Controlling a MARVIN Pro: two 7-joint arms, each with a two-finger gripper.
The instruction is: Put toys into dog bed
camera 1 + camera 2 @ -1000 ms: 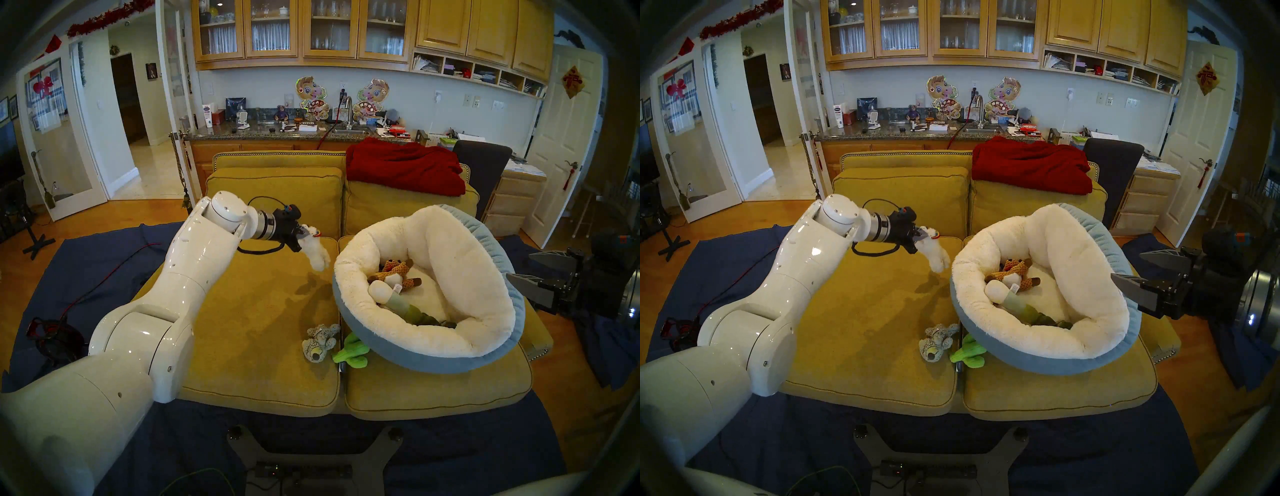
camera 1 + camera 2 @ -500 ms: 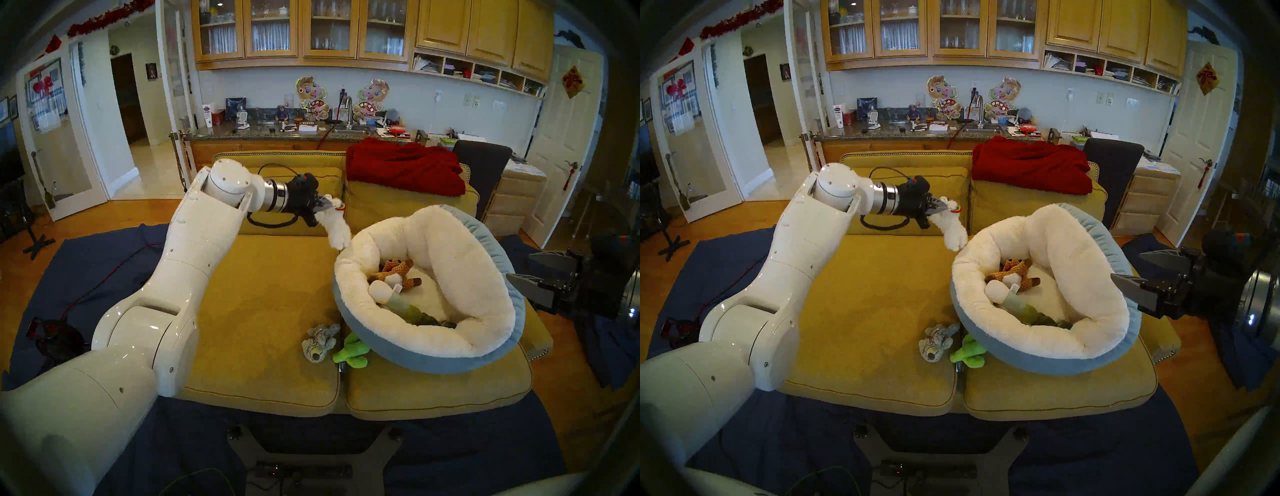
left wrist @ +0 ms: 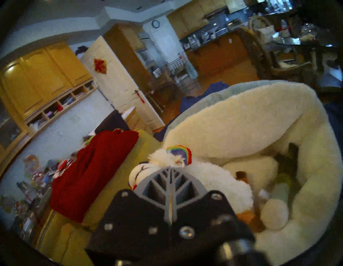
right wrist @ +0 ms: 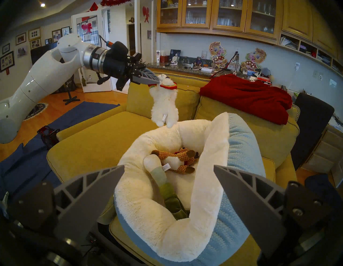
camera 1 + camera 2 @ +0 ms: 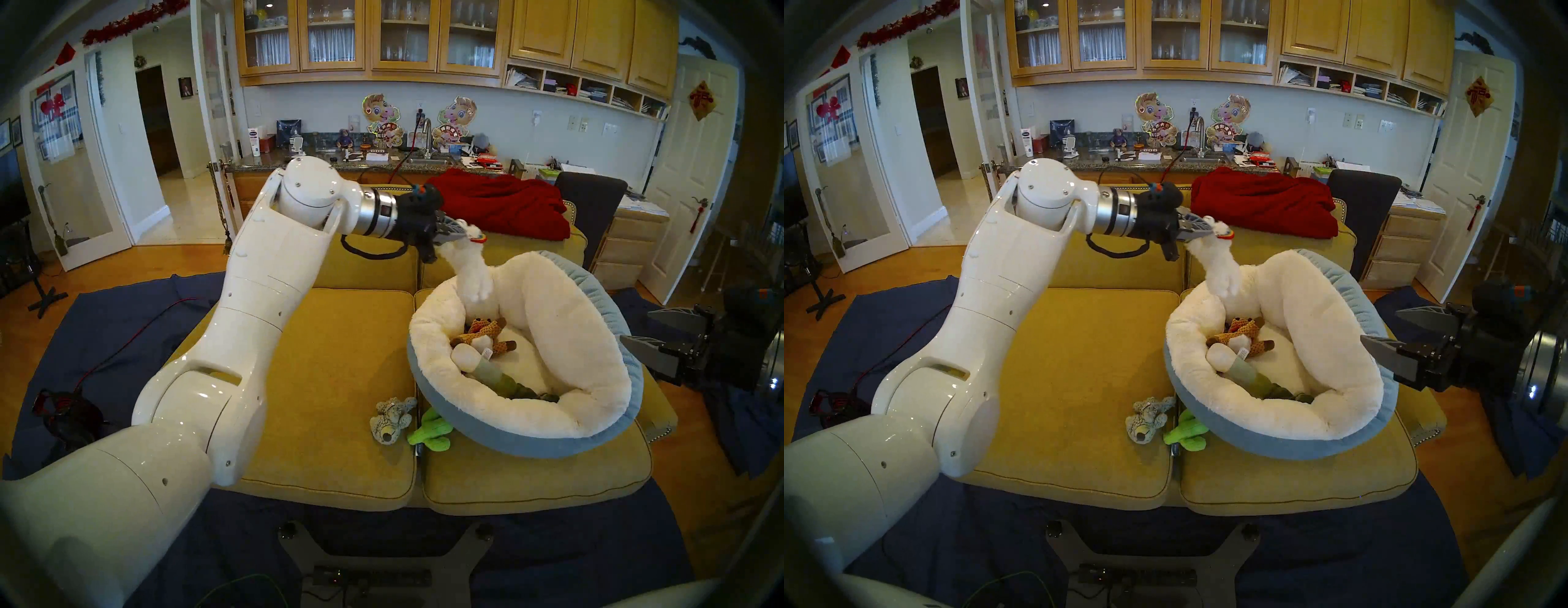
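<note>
My left gripper (image 5: pixel 460 231) is shut on the white fluffy lamb (image 5: pixel 471 274), which hangs by its head above the back-left rim of the dog bed (image 5: pixel 594 416); the lamb also shows in the right wrist view (image 4: pixel 164 107) and the left wrist view (image 3: pixel 213 180). The cream and light blue bed sits tilted on the sofa's right seat. Inside it lie the brown knitted animal (image 5: pixel 485 333) and the white-green leek (image 5: pixel 488 369). The grey mottled animal (image 5: pixel 390 418) and the green cactus (image 5: pixel 429 433) lie on the sofa by the bed's front-left edge. My right gripper (image 5: pixel 640 335) is open and empty just beyond the bed's right side.
The mustard-yellow sofa (image 5: pixel 322 373) holds everything. A red blanket (image 5: pixel 496 201) is draped over its right backrest. A dark chair (image 5: pixel 589 199) stands behind the sofa at the right. A blue sheet (image 5: pixel 119 322) covers the floor around the sofa.
My left arm has lifted the lamb and carried it up and to the right, from over the left seat cushion to above the bed's back-left rim. The right arm has not moved.
</note>
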